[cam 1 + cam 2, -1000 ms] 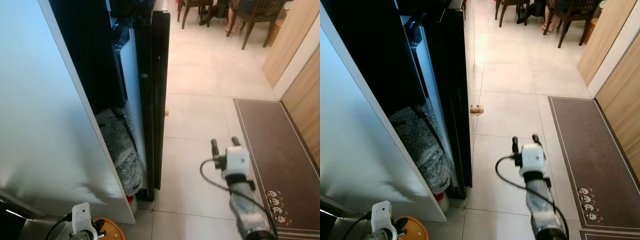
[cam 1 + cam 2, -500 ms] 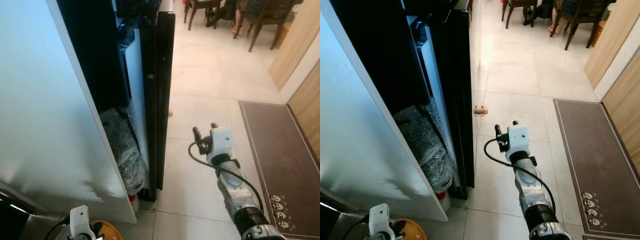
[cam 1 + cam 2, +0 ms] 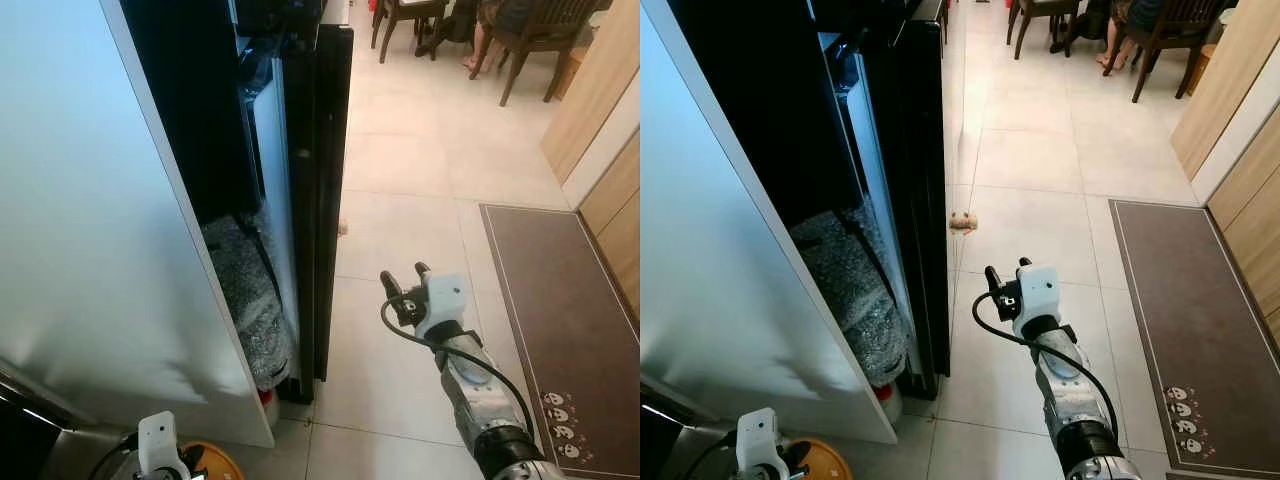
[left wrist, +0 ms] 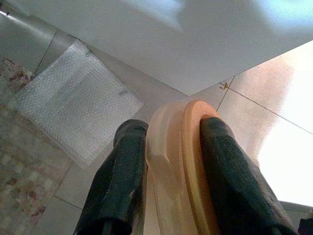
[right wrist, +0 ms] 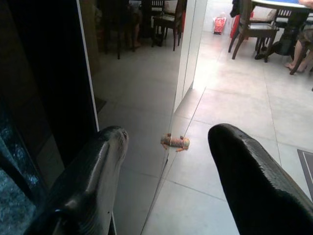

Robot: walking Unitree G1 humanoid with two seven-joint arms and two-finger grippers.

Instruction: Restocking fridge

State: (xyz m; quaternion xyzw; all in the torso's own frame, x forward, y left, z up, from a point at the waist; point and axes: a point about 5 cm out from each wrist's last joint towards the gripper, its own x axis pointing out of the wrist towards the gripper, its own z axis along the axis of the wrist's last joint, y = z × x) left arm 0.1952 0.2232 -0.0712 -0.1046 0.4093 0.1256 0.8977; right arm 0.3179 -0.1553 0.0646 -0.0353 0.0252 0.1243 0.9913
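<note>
Right claw (image 3: 1004,277) nearer fridge door (image 3: 925,180), spread wide, empty.

Fridge door (image 3: 90,220): pale blue-white, glossy. Fridge interior (image 3: 185,110): black. Bubble-wrap bundle (image 3: 250,300) at 7 o'clock: silvery grey, dotted texture. Floor tiles (image 3: 400,180): light beige w/ thin grey grout. Mat (image 3: 560,300) at 3 o'clock: dark brown, lighter border line, small white figures. Disc (image 4: 188,161) betw. left gripper (image 4: 173,166) fingers: orange. Right gripper (image 3: 1004,272): black fingers, white housing, silver arm. Small floor toy (image 3: 962,222): tan, striped.
</note>
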